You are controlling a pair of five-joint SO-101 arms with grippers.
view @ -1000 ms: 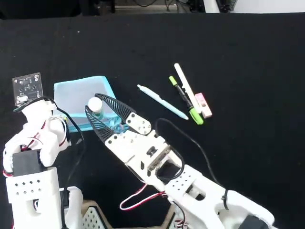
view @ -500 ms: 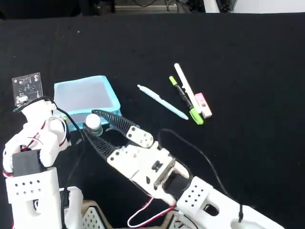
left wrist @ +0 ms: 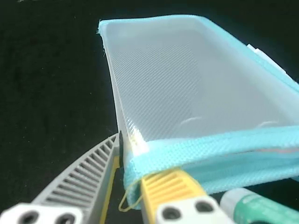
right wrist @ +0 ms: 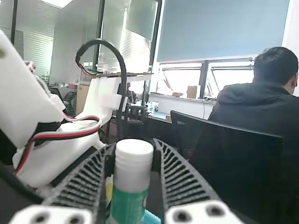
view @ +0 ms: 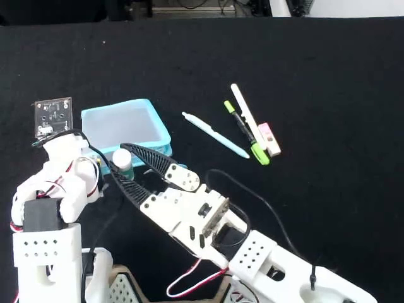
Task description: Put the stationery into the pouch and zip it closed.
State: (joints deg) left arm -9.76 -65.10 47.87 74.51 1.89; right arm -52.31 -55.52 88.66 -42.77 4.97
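Observation:
The light-blue mesh pouch (view: 126, 126) lies at the left of the black table. My left gripper (view: 96, 166) is shut on its near corner; the left wrist view has the pouch (left wrist: 187, 93) pinched at its blue edge between the grey and yellow fingers of the gripper (left wrist: 131, 161). My right gripper (view: 120, 161) is shut on a glue stick (view: 122, 161) with a white cap and green body, upright at the pouch's near edge. In the right wrist view the glue stick (right wrist: 132, 177) stands between the black ribbed fingers (right wrist: 88, 182). The stick's green end (left wrist: 261, 210) also shows in the left wrist view.
To the right of the pouch lie a pale-blue pen (view: 214, 134), a green-and-black highlighter (view: 246, 132), a white pen (view: 246, 113) and a pink eraser (view: 267, 136). A small circuit board (view: 53, 117) sits on the left arm. Black table stretches behind and to the right.
The right gripper carried the glue stick from over the pouch back to its near edge. The left arm shifted right, dragging the pouch with it.

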